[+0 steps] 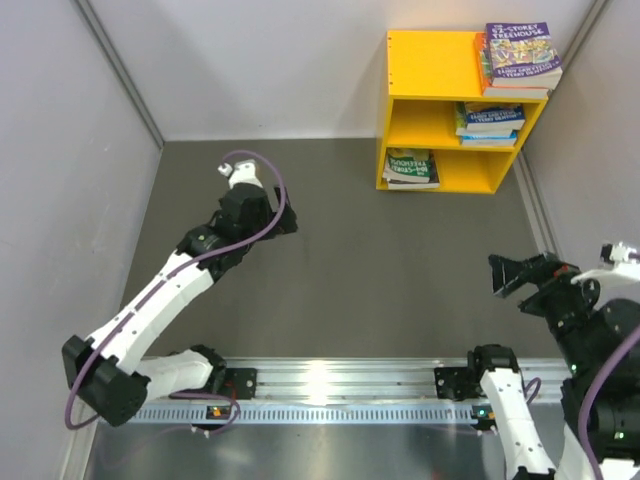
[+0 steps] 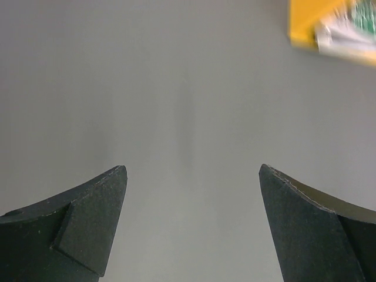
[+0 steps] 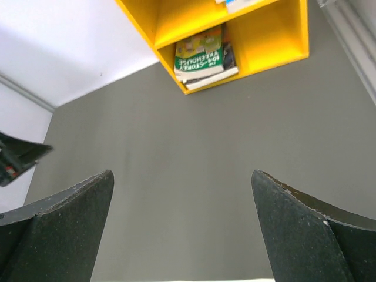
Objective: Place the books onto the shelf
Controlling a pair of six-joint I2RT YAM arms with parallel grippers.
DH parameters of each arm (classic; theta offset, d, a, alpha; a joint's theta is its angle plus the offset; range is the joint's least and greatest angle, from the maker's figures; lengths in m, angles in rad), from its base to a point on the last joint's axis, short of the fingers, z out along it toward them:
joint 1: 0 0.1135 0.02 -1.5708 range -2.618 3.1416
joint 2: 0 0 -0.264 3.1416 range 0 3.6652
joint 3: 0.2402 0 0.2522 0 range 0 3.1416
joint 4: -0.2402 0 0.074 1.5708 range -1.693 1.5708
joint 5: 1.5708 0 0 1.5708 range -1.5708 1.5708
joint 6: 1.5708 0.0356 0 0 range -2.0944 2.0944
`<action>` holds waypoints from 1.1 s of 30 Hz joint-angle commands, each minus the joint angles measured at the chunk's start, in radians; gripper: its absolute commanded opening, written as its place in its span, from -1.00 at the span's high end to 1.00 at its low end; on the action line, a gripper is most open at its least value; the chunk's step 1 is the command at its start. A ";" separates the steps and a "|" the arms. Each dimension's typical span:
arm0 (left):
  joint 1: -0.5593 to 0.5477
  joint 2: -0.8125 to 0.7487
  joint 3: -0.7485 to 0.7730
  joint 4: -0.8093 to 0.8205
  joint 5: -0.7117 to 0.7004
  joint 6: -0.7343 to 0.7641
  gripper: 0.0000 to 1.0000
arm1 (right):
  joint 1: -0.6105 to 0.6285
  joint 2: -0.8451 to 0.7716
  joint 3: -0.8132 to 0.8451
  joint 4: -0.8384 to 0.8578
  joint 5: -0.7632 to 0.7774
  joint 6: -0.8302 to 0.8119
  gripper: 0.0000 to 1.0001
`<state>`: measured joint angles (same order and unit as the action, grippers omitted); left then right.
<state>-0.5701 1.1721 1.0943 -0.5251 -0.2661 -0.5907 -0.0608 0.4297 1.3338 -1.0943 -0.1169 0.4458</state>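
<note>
Grey walls (image 1: 60,150) flank the dark mat (image 1: 350,260) leading to the shelf (image 1: 430,65).

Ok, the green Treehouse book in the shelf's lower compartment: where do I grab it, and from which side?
Its front edge, from the open front of the shelf. The green book lies flat atop a small stack, close to the compartment's left wall; the middle board covers it from above and the walls close the sides, so a low, level approach looks best.
</note>
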 commanded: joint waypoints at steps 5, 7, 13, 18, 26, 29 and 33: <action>0.004 -0.233 -0.341 0.420 -0.361 0.363 -0.93 | 0.004 -0.126 -0.152 0.076 0.092 0.077 -0.99; 0.004 -0.303 -0.456 0.570 -0.323 0.519 -0.91 | 0.004 -0.132 -0.176 0.082 0.114 0.122 -1.00; 0.052 -0.235 -0.695 0.925 -0.383 0.605 -0.95 | 0.003 -0.170 -0.287 0.143 0.033 0.197 -0.99; 0.160 -0.102 -0.787 1.172 -0.289 0.522 -0.98 | 0.003 -0.158 -0.294 0.107 0.037 0.059 -0.99; 0.374 0.201 -0.711 1.290 -0.140 0.460 -0.95 | 0.003 -0.135 -0.363 0.152 0.039 -0.022 -0.99; 0.410 0.209 -0.783 1.398 -0.162 0.457 -0.96 | 0.003 -0.128 -0.407 0.220 0.034 -0.056 -0.99; 0.506 0.199 -0.809 1.459 0.017 0.450 -0.96 | 0.003 -0.166 -0.487 0.367 0.030 -0.139 -1.00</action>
<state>-0.1154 1.3895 0.2928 0.7773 -0.3851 -0.1112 -0.0608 0.2813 0.8845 -0.8993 -0.0772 0.3931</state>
